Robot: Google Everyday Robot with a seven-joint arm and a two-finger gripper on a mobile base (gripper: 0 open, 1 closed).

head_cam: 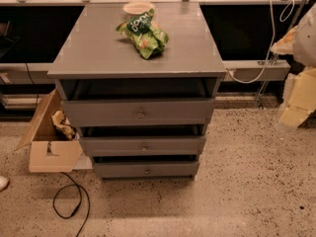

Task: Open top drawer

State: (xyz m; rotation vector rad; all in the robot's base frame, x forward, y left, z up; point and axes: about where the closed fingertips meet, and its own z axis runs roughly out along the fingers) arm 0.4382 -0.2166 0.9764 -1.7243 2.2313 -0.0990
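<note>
Hovering at the right edge, hand [297, 100]; top drawer [140, 113] well apart; grip unclear.

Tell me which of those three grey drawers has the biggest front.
The top drawer, under the cabinet top; its front is taller and wider than the others. The gripper hangs far right, clear of it.

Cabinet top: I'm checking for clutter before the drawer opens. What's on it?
A green snack bag and a pale bowl behind it, partly hidden. The gripper hangs at right.
</note>
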